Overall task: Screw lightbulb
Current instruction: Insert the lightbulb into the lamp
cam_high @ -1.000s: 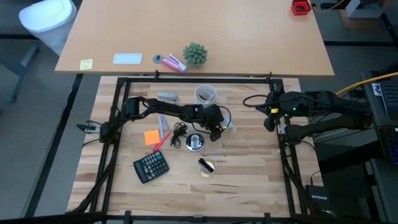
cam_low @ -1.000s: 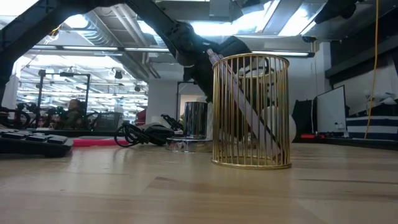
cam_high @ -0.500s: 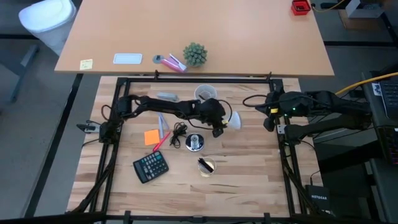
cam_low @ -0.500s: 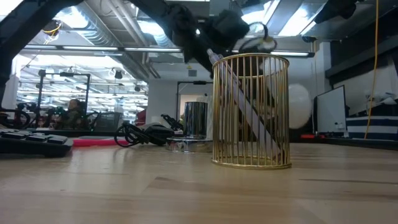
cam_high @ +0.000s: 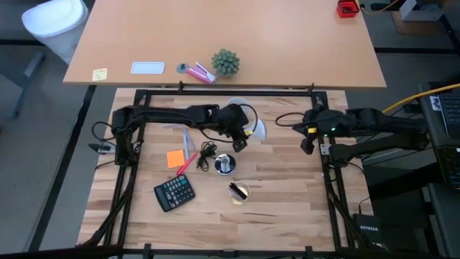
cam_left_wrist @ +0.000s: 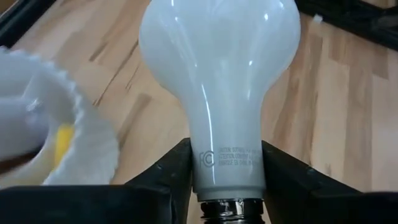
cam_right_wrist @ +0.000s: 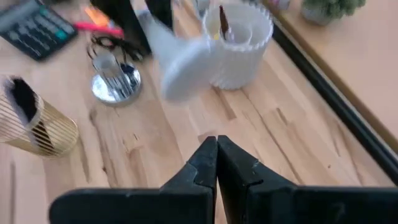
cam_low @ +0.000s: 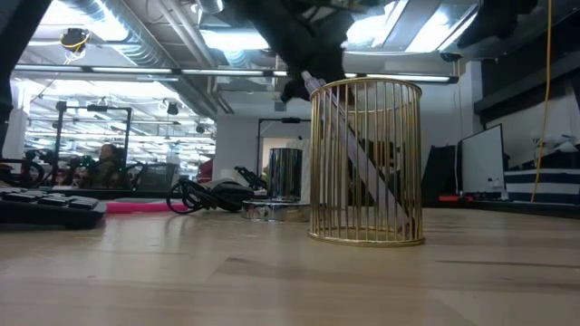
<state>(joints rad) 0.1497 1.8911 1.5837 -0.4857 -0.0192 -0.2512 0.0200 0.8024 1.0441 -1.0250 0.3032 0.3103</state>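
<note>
The left claw (cam_high: 244, 133) pinched the lightbulb (cam_left_wrist: 217, 81) by its narrow neck, fingers (cam_left_wrist: 168, 177) on either side, and held it in the air just beside the pale cup (cam_high: 238, 109), beyond the silver socket (cam_high: 226, 165). The right claw (cam_right_wrist: 216, 155) hung at the right edge of the surface (cam_high: 287, 187), its tips pressed together on nothing.

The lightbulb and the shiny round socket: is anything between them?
Yes. In the high view the lightbulb, held by the left gripper, sits above bare wood, and the gripper's black fingers lie between it and the silver socket.
</note>
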